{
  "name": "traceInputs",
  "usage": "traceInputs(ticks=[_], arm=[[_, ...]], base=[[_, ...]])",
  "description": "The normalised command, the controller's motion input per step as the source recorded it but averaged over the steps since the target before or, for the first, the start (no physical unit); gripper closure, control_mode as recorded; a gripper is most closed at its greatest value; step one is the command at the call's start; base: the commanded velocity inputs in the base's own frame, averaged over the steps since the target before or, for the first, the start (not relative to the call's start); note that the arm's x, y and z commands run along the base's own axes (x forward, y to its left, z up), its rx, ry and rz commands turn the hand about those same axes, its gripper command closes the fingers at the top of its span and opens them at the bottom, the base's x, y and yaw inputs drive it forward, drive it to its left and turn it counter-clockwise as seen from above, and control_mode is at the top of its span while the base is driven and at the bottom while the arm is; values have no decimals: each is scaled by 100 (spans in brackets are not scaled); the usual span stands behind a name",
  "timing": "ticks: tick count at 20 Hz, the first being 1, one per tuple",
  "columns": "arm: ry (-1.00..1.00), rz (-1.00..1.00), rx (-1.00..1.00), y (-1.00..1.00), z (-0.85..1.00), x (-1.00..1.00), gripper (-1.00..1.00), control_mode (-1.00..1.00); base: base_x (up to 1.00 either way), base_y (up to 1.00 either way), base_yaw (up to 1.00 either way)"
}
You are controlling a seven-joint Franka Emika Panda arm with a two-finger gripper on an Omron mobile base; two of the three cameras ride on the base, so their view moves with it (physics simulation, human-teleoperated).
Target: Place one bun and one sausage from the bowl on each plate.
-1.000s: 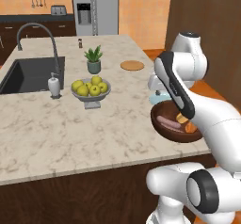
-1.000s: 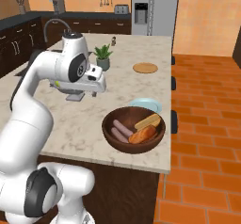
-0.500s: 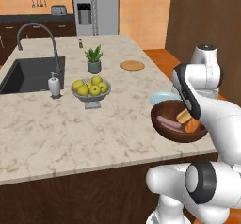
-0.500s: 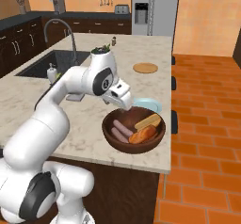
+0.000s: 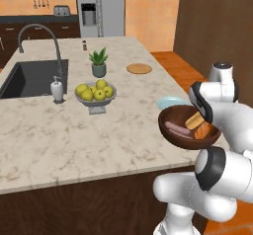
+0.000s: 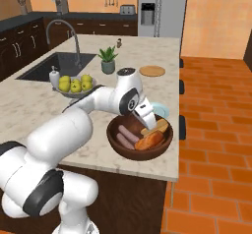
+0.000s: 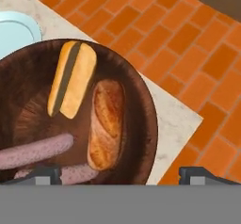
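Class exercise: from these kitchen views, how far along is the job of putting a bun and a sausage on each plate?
Nothing is plated yet: the visible plate looks bare. Both buns and the sausages lie in the bowl. In hand: the open pincer hovers over the bowl. Left: every pick and placement.

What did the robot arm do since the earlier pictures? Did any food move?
The arm swung from over the middle of the counter across to the bowl, and its gripper now hangs above it, jaws apart, holding nothing. The buns, sausages, plate and fruit bowl stayed put.
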Motion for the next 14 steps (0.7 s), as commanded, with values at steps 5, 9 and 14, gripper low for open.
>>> traceInputs(ticks=[5,9,14], arm=[[-11,11,12,-63,-29,56,-100,-100],[-2,7,4,-12,-21,47,-100,-100],[-2,0,-3,2,-21,22,-100,-100]], base=[[0,0,0],[0,0,0],[0,0,0]])
